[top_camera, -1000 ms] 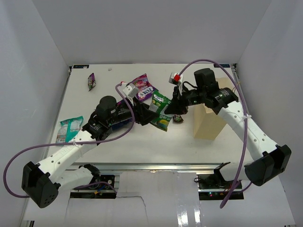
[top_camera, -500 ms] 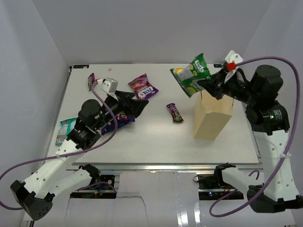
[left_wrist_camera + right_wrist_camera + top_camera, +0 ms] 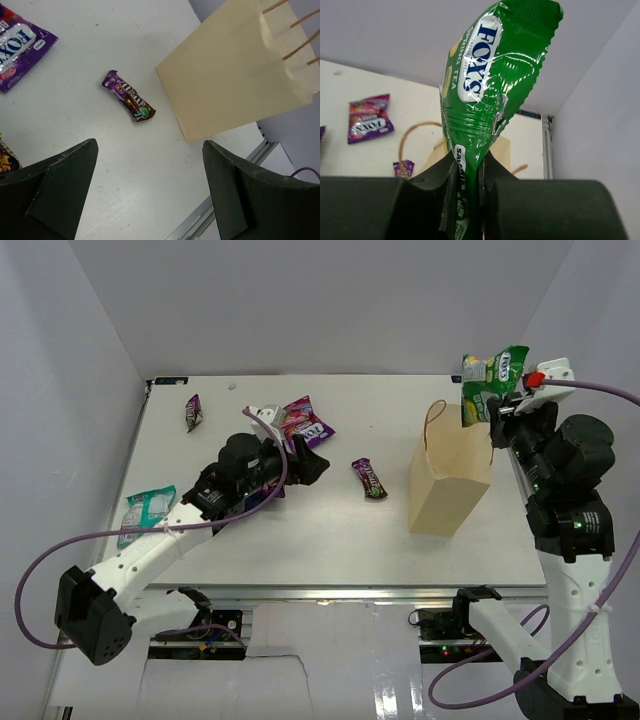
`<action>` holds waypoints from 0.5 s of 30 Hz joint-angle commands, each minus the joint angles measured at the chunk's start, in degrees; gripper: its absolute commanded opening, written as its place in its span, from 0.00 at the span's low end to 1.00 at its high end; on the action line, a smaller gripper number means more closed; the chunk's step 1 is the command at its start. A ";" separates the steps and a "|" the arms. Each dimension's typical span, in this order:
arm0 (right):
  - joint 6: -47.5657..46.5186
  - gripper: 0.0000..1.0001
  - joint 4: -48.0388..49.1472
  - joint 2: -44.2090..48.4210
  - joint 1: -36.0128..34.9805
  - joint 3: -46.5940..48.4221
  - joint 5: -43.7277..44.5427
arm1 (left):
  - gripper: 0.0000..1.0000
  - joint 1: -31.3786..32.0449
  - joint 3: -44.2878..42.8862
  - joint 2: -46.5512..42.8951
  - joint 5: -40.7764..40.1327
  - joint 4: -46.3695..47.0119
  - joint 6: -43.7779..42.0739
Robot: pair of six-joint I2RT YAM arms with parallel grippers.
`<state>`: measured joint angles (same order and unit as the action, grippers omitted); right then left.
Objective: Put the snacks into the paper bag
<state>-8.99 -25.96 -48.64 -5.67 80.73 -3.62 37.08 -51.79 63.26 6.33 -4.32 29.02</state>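
Observation:
My right gripper (image 3: 497, 410) is shut on the green-white bag (image 3: 487, 380) and holds it in the air above the far right corner of the tan paper bag (image 3: 448, 480). In the right wrist view the green-white bag (image 3: 490, 85) stands up from the closed gripper (image 3: 470, 187), with the paper bag (image 3: 506, 149) below. My left gripper (image 3: 312, 466) is open and empty, well above the table; its gap (image 3: 150, 190) shows bare tabletop. A small dark purple bar (image 3: 368, 478) lies between it and the paper bag (image 3: 235, 70). The pink-red bag (image 3: 303, 422) lies further back.
Another small dark purple bar (image 3: 193, 412) lies at the far left. A pale teal packet (image 3: 146, 512) lies at the left edge. The table's near metal rail (image 3: 220, 210) runs along its edge. White walls enclose the table.
My right arm has swung the green-white bag further right and higher, over the paper bag's far side. My left arm has stayed near the table's middle.

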 commanded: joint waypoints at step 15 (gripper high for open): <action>-0.14 0.52 3.01 2.76 0.40 -12.53 5.64 | 0.85 1.50 -24.72 39.96 3.44 -10.07 24.68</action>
<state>-8.88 -27.77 -47.33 -5.58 66.81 1.98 37.30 -69.34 98.80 11.03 -8.01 48.49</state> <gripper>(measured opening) 0.482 0.858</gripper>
